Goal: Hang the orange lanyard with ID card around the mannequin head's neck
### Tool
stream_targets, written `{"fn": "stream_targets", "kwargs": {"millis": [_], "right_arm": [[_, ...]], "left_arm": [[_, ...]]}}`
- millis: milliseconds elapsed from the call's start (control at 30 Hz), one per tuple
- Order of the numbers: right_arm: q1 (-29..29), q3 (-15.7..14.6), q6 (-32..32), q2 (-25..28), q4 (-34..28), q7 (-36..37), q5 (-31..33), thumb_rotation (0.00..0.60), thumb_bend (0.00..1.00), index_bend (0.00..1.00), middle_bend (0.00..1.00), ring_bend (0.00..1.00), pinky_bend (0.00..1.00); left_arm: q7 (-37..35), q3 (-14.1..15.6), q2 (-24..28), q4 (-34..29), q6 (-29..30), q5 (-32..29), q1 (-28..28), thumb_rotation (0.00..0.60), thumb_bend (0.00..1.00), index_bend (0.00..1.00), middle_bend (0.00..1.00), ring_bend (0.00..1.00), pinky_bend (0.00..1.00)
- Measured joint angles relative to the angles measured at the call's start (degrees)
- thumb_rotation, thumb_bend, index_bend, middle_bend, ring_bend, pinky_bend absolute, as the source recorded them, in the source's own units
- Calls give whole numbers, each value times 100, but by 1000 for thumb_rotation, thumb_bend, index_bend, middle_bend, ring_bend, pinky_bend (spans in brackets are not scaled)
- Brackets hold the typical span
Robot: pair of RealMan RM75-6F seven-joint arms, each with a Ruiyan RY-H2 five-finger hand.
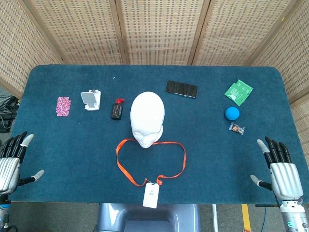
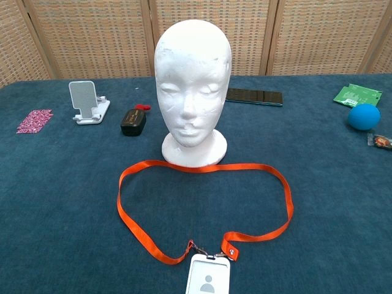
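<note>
Lying flat on the table (image 1: 58, 159) in a wide loop just in front of the mannequin head (image 1: 147, 118), the orange lanyard (image 1: 126, 169) stretches left to right with its ID card (image 1: 151, 196) nearest, roughly midway between the left hand (image 1: 12, 162) and right hand (image 1: 280, 171), both empty with fingers spread.

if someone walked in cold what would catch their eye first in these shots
The white mannequin head stands upright mid-table, facing the robot. In front of it the orange lanyard lies in a wide flat loop on the blue cloth, its far edge at the head's base and its ID card at the near table edge. The left hand and right hand wait open at either side.
</note>
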Motion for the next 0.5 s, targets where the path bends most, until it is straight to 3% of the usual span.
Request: {"fn": "stream_targets", "kwargs": {"millis": [267, 500], "right_arm": [[63, -28, -200, -17, 18, 95, 55, 600, 0, 33, 0, 0, 0], [475, 12, -1028, -129, 166, 261, 243, 600, 29, 278, 0, 0, 0]], "left_arm": [[68, -6, -32, 3, -60, -23, -31, 600, 0, 0, 0, 0, 0], [43, -36, -32, -3, -77, -56, -55, 600, 0, 0, 0, 0, 0]]}}
